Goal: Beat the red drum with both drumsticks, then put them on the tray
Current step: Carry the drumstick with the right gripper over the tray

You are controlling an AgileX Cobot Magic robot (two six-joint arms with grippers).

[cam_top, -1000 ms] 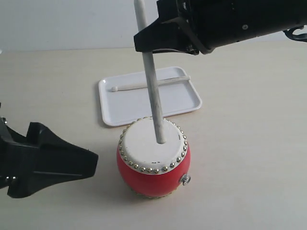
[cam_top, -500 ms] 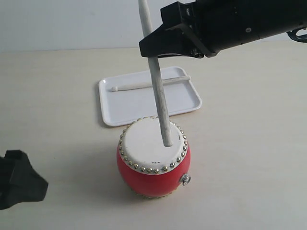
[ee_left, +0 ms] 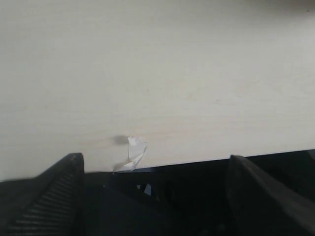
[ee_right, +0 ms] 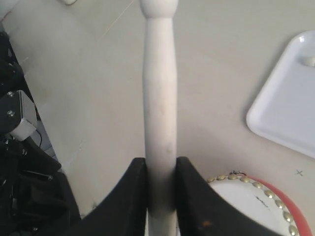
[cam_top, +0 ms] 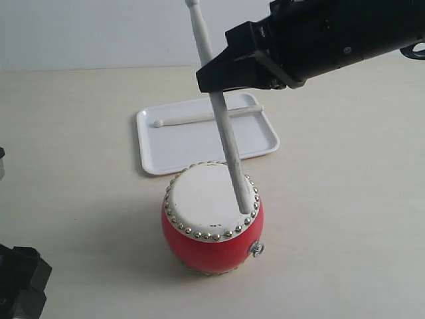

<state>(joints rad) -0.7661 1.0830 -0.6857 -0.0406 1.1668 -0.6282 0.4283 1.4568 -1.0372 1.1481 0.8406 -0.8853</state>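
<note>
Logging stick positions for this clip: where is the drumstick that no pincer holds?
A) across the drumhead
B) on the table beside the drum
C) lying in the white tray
C: the free drumstick lies flat in the tray, while the right pincer grips the other drumstick.

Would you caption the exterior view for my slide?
Right tool holds a pale wooden drumstick at the glossy red drum; its twin lies in the white rectangular tray.

red drum (cam_top: 212,249); white tray (cam_top: 199,143); cream drumsticks (cam_top: 222,126)
</note>
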